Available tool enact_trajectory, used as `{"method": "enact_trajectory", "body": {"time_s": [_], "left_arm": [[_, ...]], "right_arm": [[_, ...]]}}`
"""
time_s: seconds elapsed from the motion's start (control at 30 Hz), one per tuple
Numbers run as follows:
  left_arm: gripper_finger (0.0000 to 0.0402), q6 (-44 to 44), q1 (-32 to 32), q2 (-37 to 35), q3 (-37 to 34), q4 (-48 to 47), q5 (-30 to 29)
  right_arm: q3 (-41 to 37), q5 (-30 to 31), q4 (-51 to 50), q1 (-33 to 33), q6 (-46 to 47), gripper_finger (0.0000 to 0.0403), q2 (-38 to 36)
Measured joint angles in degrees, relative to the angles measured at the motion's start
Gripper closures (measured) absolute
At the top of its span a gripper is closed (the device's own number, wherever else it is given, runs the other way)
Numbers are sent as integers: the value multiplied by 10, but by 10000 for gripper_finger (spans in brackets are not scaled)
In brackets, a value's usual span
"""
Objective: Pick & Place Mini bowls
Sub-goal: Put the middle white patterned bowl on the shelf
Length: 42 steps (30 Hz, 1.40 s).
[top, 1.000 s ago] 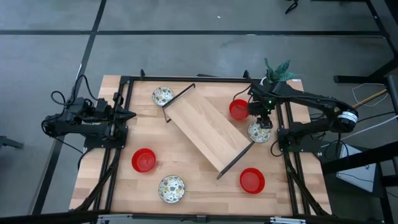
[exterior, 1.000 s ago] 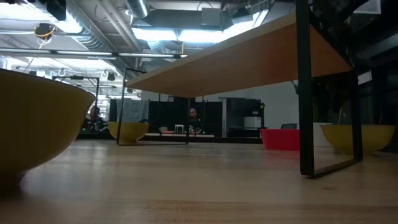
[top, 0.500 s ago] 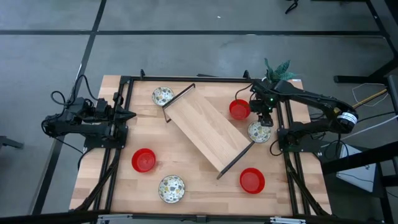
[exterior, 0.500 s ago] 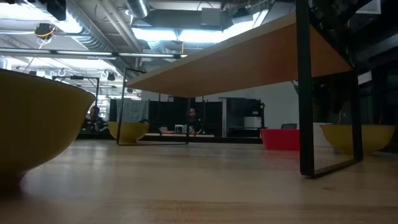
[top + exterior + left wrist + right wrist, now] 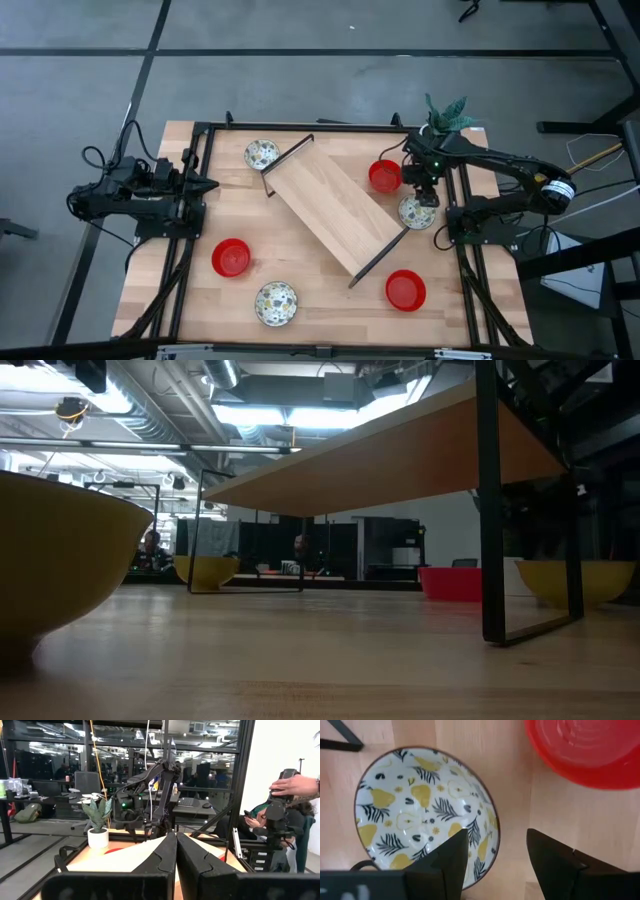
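While the white mini bowl with the yellow-and-black leaf pattern (image 5: pixel 422 815) sits on the pale wooden tabletop (image 5: pixel 320 290) at the right side, just beyond the raised wooden shelf board on its black wire frame (image 5: pixel 335 208), the right gripper (image 5: pixel 427 193) hangs directly over it. Its fingers are spread, one above the bowl's patterned inside and one outside the rim toward the glossy red mini bowl (image 5: pixel 590 750) next to it. The two bowls are close together, and that is the risk: judged from here, the outer finger could bump the red bowl on descent and push it away, or the closing fingers could slip on the thin rim and tip the bowl. The other bowls lie scattered, two patterned and two red, well apart. The left gripper (image 5: pixel 176 855) waits at the tabletop's left edge, fingers pressed together.
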Motion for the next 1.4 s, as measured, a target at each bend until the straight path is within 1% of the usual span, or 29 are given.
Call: {"method": "enact_trajectory", "body": {"time_s": [0.2, 0.47, 0.87, 0.93, 1.0, 1.27, 1.4], "left_arm": [[398, 0, 0, 0, 0, 0, 0], [398, 0, 0, 0, 0, 0, 0], [398, 0, 0, 0, 0, 0, 0], [398, 0, 0, 0, 0, 0, 0], [398, 0, 0, 0, 0, 0, 0], [398, 0, 0, 0, 0, 0, 0], [398, 0, 0, 0, 0, 0, 0]], "right_arm": [[-3, -1, 7, 0, 1, 202, 7], [-45, 0, 25, 0, 3, 202, 7], [-46, 9, 33, 0, 7, 206, 7], [-46, 18, 33, 0, 7, 218, 7], [-46, 19, 33, 0, 7, 238, 7], [-46, 18, 32, 0, 16, 344, 7], [-43, 5, 28, 0, 18, 386, 6]]}}
